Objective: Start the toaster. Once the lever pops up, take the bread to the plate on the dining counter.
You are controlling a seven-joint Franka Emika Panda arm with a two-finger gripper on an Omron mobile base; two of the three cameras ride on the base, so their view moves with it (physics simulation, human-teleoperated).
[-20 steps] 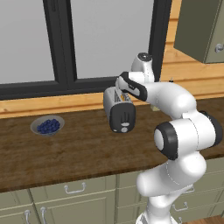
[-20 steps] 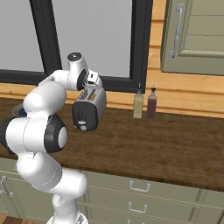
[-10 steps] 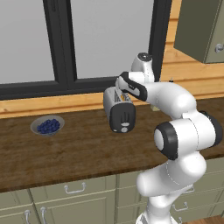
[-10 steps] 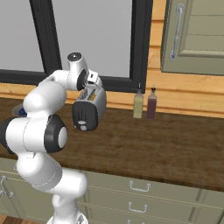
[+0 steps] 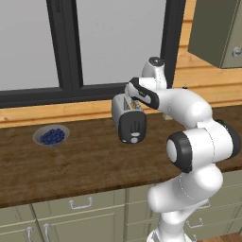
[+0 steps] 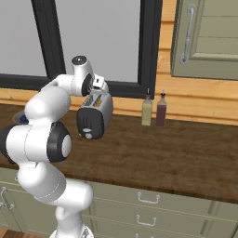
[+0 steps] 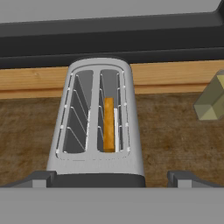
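On the worktop, the arm hides part of the toaster.

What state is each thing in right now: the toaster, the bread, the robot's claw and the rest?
toaster: upright on the worktop, under the hand.
bread: standing in one slot; the other slot empty.
gripper: open, above the toaster, holding nothing.
bowl of blue berries: upright, full, apart from the toaster.
two bottles: upright, side by side.
wall cabinet: door shut.

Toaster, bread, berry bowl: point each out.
toaster [image 5: 132, 126]: left base view, black end panel.
bread [image 7: 108, 124]: hand view, top edge in right slot.
berry bowl [image 5: 51, 136]: left base view, berries inside.
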